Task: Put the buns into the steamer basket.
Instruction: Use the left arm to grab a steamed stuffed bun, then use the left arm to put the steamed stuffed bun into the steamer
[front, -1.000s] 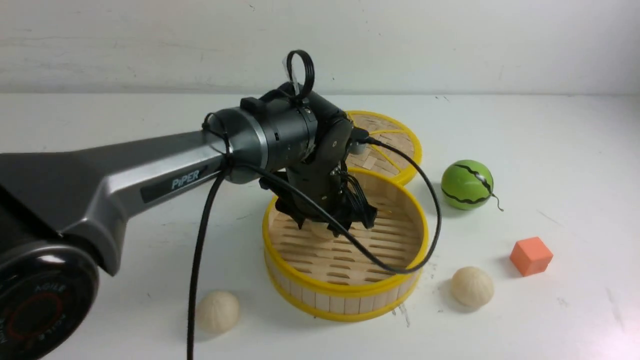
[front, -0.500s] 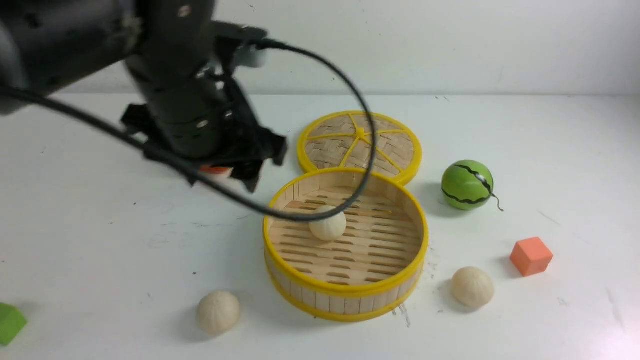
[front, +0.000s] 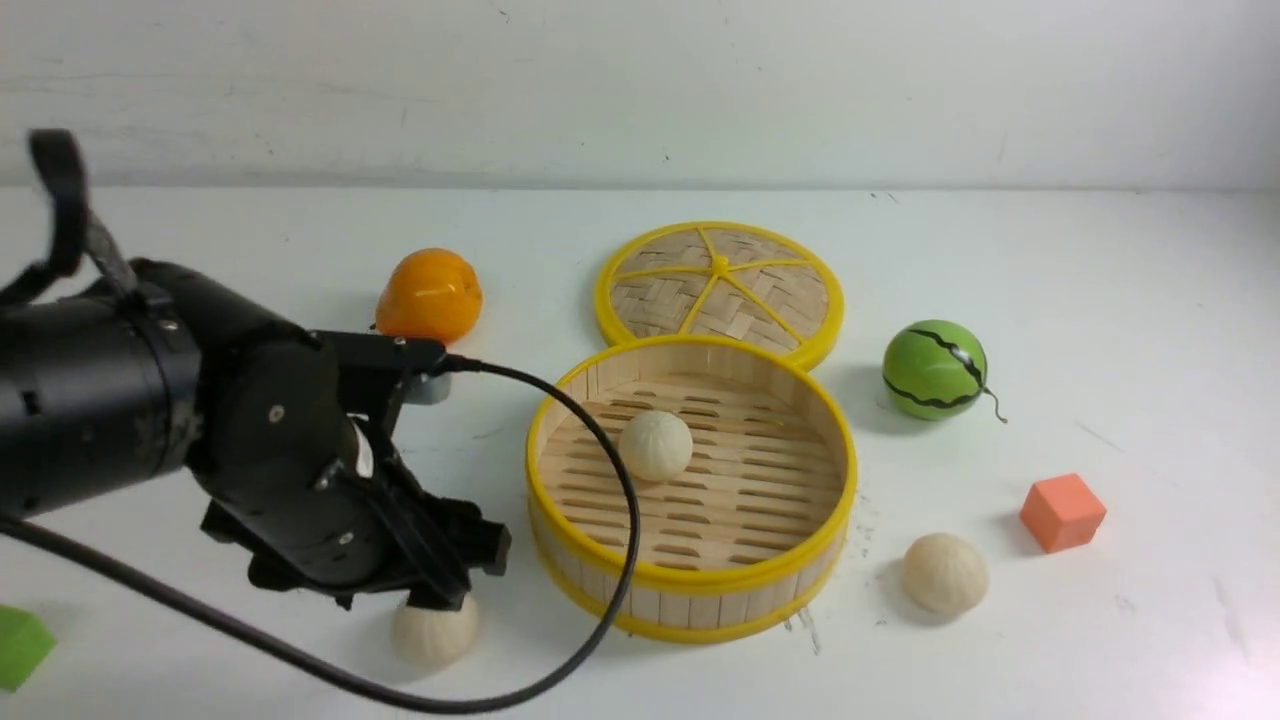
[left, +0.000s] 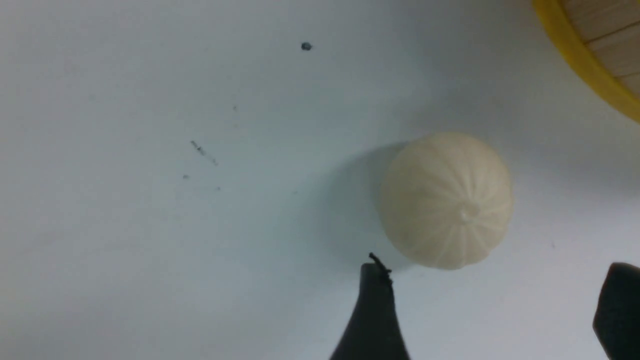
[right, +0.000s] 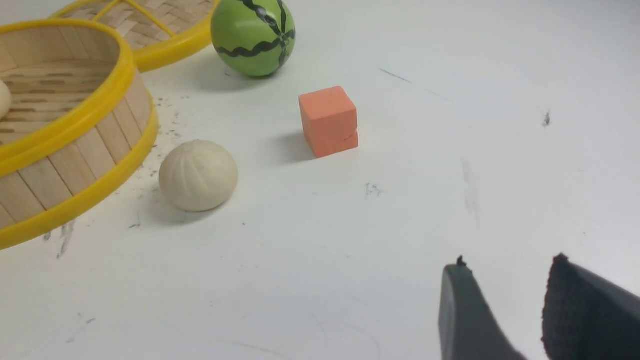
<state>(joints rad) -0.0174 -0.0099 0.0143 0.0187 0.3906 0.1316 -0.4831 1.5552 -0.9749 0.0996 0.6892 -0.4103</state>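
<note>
left wrist view: left gripper (left: 494, 274) gapes over 1 bun (left: 446, 200).

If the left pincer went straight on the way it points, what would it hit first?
Most likely the bun lying on the table near the steamer basket. It sits just ahead of the left pincer, whose jaws stand open. Depth is unclear.

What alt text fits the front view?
The left gripper hangs over the left bun on a white table, beside a steamer basket holding a second bun. A third bun, woven lid, green ball, orange fruit and orange cube lie around.
</note>
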